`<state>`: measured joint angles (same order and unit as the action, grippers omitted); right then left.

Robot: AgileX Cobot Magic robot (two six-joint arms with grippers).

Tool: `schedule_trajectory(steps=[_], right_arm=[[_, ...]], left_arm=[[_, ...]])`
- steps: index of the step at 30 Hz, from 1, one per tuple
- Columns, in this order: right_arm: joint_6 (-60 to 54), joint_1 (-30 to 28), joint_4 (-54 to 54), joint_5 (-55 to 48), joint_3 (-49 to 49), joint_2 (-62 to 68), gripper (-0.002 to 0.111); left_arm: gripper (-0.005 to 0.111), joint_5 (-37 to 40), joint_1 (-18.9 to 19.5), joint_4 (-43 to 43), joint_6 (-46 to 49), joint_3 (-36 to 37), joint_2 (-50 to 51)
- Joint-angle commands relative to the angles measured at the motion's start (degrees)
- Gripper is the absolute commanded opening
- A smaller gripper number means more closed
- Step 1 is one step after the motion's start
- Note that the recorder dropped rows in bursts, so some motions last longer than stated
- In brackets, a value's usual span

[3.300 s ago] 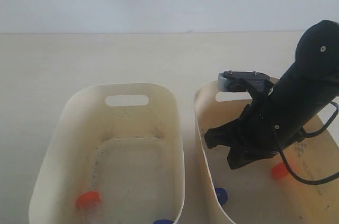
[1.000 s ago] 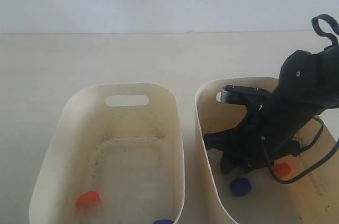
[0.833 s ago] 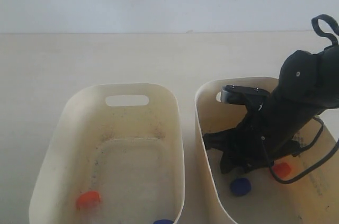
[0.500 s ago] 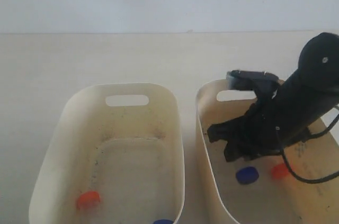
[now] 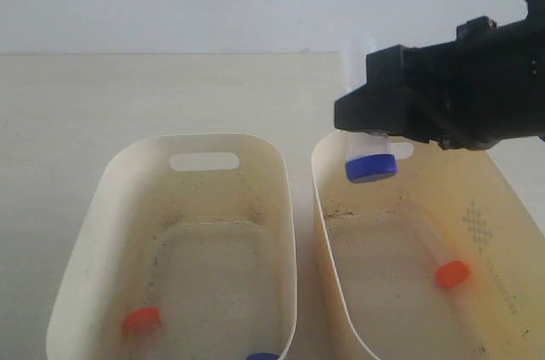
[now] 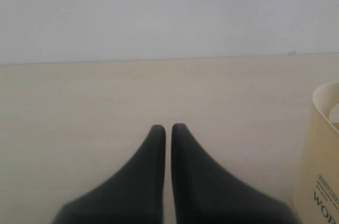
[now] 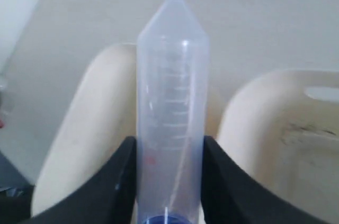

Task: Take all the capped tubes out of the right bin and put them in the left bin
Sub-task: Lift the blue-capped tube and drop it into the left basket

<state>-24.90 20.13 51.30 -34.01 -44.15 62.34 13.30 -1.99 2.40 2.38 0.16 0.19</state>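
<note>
My right gripper [image 5: 375, 113] hangs above the back left corner of the right bin [image 5: 511, 198], shut on a clear capped tube [image 5: 370, 164] with its blue cap pointing down. In the right wrist view the tube [image 7: 170, 102] stands clamped between the two black fingers of the right gripper [image 7: 169, 143]. An orange-capped tube [image 5: 452, 274] lies on the right bin's floor. The left bin [image 5: 111, 190] holds an orange-capped tube [image 5: 141, 321] and a blue cap [image 5: 262, 357] at the frame's bottom edge. My left gripper [image 6: 168, 127] is shut on nothing, over bare table.
The two bins stand side by side, their walls almost touching in the middle. A diamond dot pattern [image 5: 479, 224] marks the right bin's inner wall. In the left wrist view a cream tub's outer wall [image 6: 320, 155] with a printed label stands beside the left gripper.
The right gripper has risen out of the right bin with the blue-capped tube in it, up and slightly back. The orange-capped tube stays on the bin floor.
</note>
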Motion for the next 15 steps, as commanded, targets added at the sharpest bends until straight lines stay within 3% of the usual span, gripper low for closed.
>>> schedule_trajectory(steps=[1, 6, 10, 13, 14, 15], right_arm=[[-23.7, 0.2, 19.5, -3.8, 0.0, 0.0, 0.000], [-39.4, 6.4, 26.7, -1.6, 0.0, 3.1, 0.000], [-44.3, 13.0, 26.7, 4.6, 0.0, 7.8, 0.000], [-44.2, 18.7, 26.7, 14.8, 0.0, 15.1, 0.001], [-44.2, 19.0, 26.6, 15.0, 0.0, 16.3, 0.003], [-44.2, 19.2, 26.6, 14.9, 0.0, 18.7, 0.016]], left_arm=[[0.004, -0.3, 0.0, -0.1, -0.4, -0.2, -0.2], [0.004, -0.3, 0.0, -0.1, -0.4, -0.2, -0.2], [0.004, -0.3, 0.0, -0.1, -0.4, -0.2, -0.2], [0.004, -0.3, 0.0, -0.1, -0.4, -0.2, -0.2], [0.004, -0.3, 0.0, -0.1, -0.4, -0.2, -0.2], [0.004, -0.3, 0.0, -0.1, -0.4, -0.2, -0.2]])
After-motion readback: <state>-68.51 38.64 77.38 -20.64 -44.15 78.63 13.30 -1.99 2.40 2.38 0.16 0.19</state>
